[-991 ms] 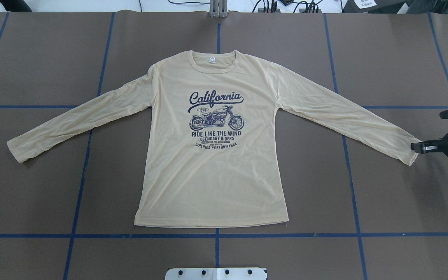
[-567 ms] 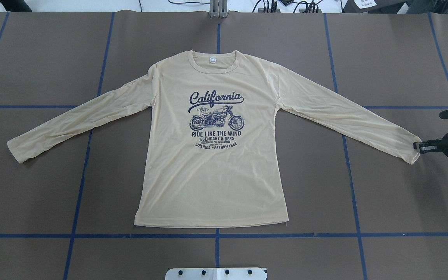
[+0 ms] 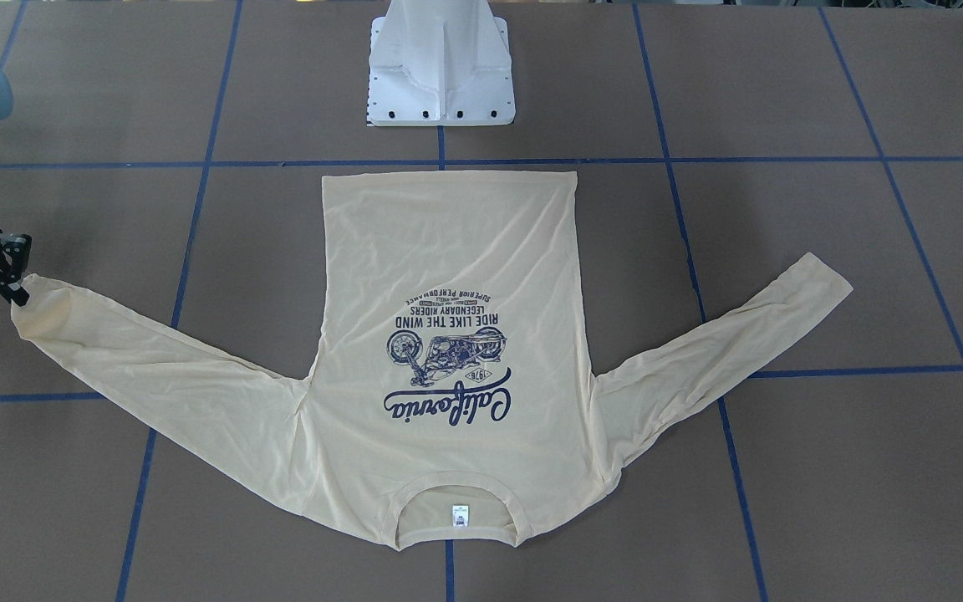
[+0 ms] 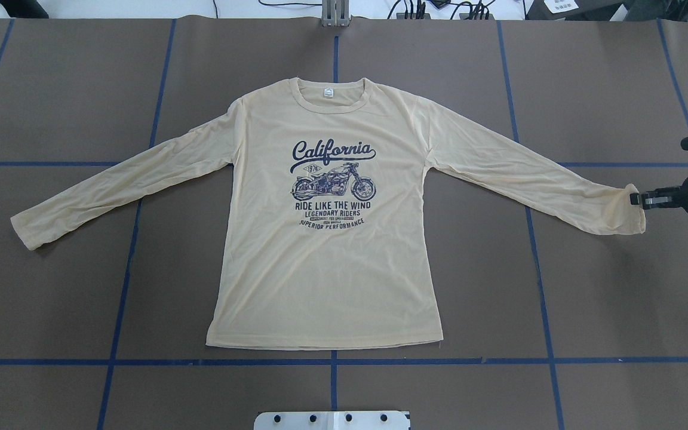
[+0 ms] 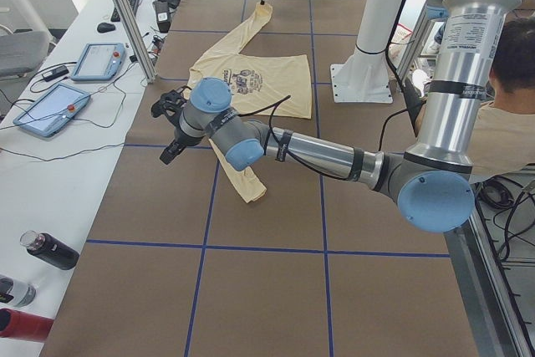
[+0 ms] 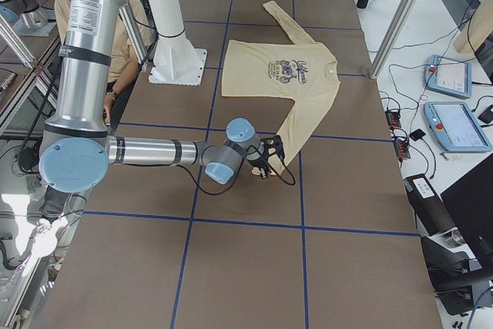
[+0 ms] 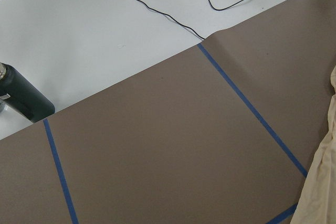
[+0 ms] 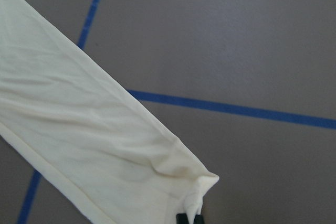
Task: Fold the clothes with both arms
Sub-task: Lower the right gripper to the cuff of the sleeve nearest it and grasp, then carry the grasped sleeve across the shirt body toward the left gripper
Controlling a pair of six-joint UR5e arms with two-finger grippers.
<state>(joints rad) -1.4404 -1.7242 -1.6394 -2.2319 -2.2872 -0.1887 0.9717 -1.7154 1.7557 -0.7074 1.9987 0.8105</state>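
The cream T-shirt (image 4: 326,269) is pictured spread print-up across the middle of the table (image 4: 589,89), its cuff (image 4: 632,210) pinched in the closed right gripper (image 4: 642,199) near the right edge. The left gripper (image 5: 171,150) jaws stand open. Only a thin corner of cloth appears to be held, so the cuff could be lost if the sleeve is dragged against the table.

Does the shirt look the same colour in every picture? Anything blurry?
Right wrist view: the T-shirt sleeve looks washed out, nearly white, the mat looks bluish, and the right hand is cropped at the bottom edge. Overhead view: warm cream colour, sharp print, even light, faint shadows only.
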